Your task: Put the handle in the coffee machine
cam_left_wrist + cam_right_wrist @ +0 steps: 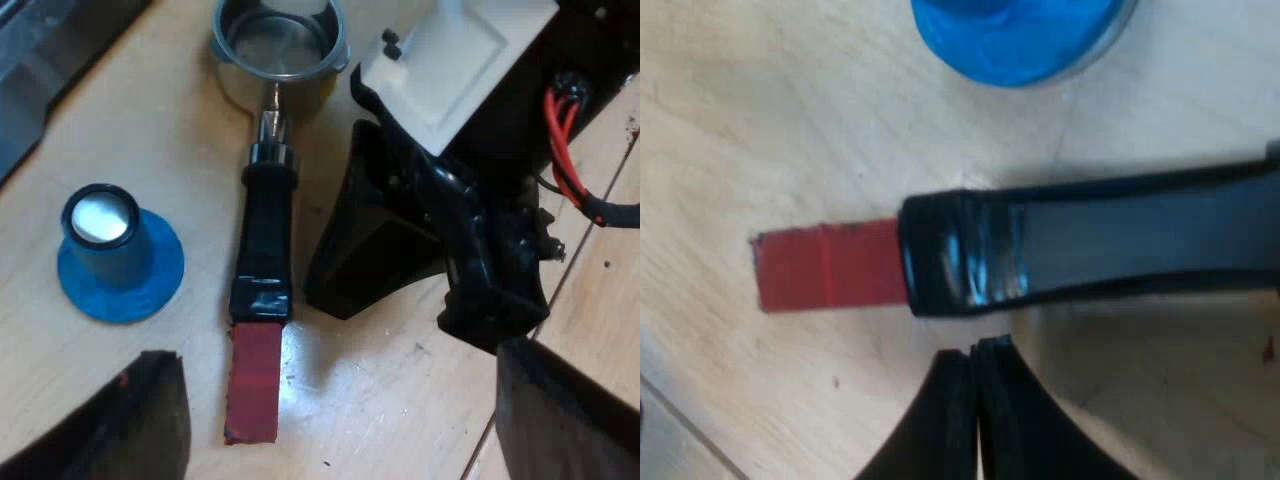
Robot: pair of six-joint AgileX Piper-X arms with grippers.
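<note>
One holder (266,225) (basket (278,45) bare metal) lies beside blue tamper (118,255).

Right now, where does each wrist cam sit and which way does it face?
Left wrist view: above the wooden table, facing down on the metal holder, blue tamper and right gripper; the left gripper, open, shows.
Right wrist view: close over the holder's handle, facing down; its own shut fingers show beside it.
Shared: the handle's red end, the blue tamper.
</note>
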